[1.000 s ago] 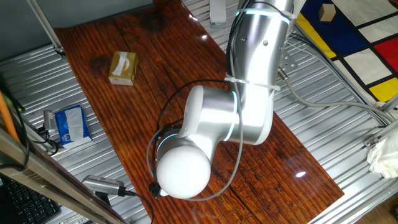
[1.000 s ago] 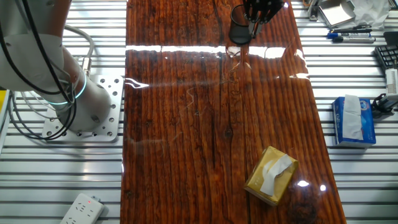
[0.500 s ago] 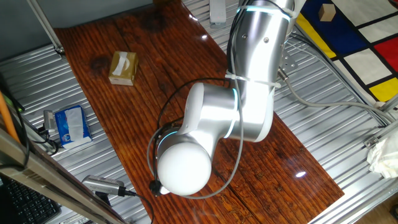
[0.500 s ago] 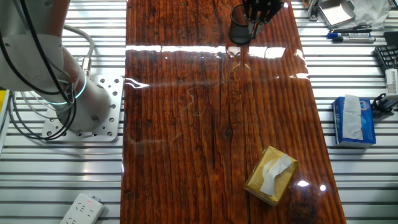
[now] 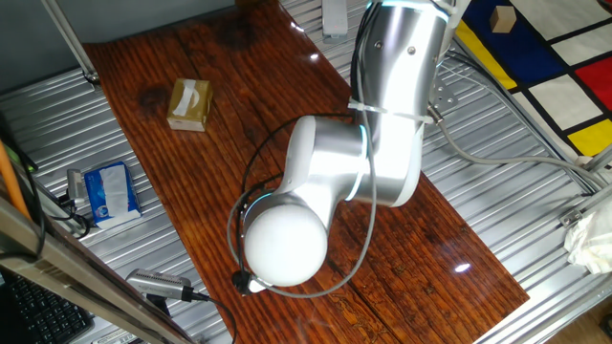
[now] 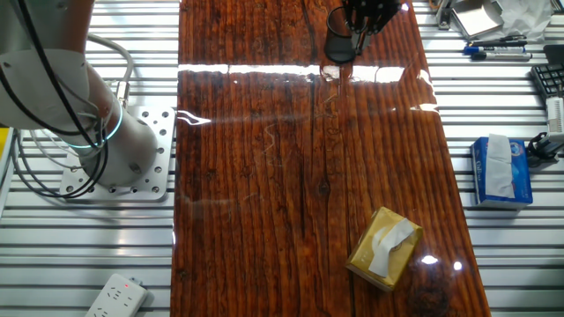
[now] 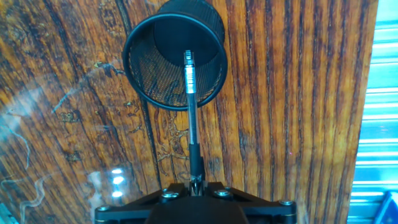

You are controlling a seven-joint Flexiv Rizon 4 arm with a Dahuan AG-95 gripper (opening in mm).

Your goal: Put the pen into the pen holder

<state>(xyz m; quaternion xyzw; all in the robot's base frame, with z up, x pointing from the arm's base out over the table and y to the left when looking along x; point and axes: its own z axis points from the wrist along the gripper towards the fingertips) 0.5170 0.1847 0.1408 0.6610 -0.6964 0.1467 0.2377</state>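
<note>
So the jaws were clamped on the pen (image 7: 191, 106), pinching it right at its top end, with the gripper (image 7: 196, 184) pointing down at the bench (image 7: 298, 93) at a clear tilt. In the hand view the pen hung out from between the jaws, and its free end sat over the mouth of the pen holder (image 7: 175, 55), inside the rim circle and close to dead centre. The holder was a black mesh cup standing upright on the wood.

From the other fixed view the gripper (image 6: 366, 16) was right above the cup (image 6: 340, 46) at the far end of the bench, with the yellowish box (image 6: 384, 248) well apart at the near end.

My take on doing this step well: keep the tip over the middle of the cup so it clears the near rim, go straight down with no further tilt, and only let go once a good part of the pen is below the rim. Drop it too early and it could bounce off the edge or tip the cup.
</note>
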